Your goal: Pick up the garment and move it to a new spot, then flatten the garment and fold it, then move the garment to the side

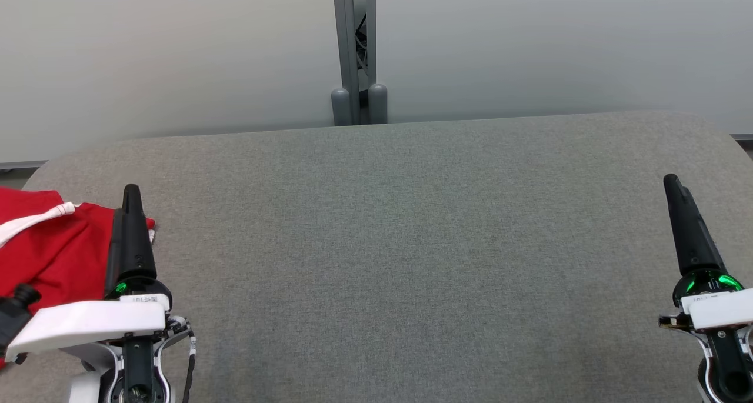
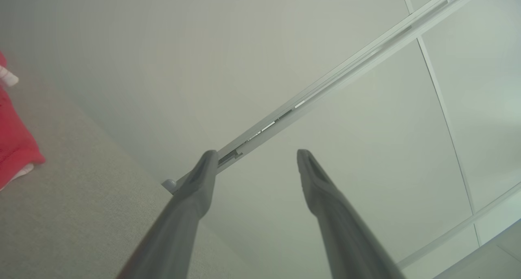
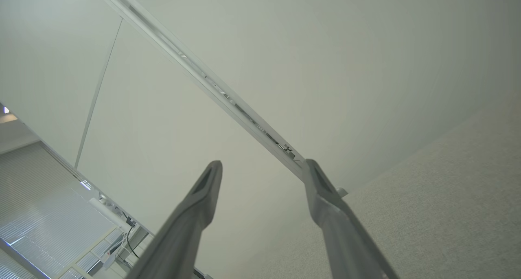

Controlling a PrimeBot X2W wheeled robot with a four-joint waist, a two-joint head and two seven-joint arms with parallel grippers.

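Your left gripper (image 2: 254,154) and right gripper (image 3: 262,165) both stand with fingers spread, holding nothing. The red garment (image 1: 53,250) lies at the left end of the grey fabric table (image 1: 412,244). The frame edge cuts it off and the left gripper partly hides it.

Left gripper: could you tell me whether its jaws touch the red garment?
Apart: left wrist view shows grey surface between the open jaws of the left gripper and the red garment.
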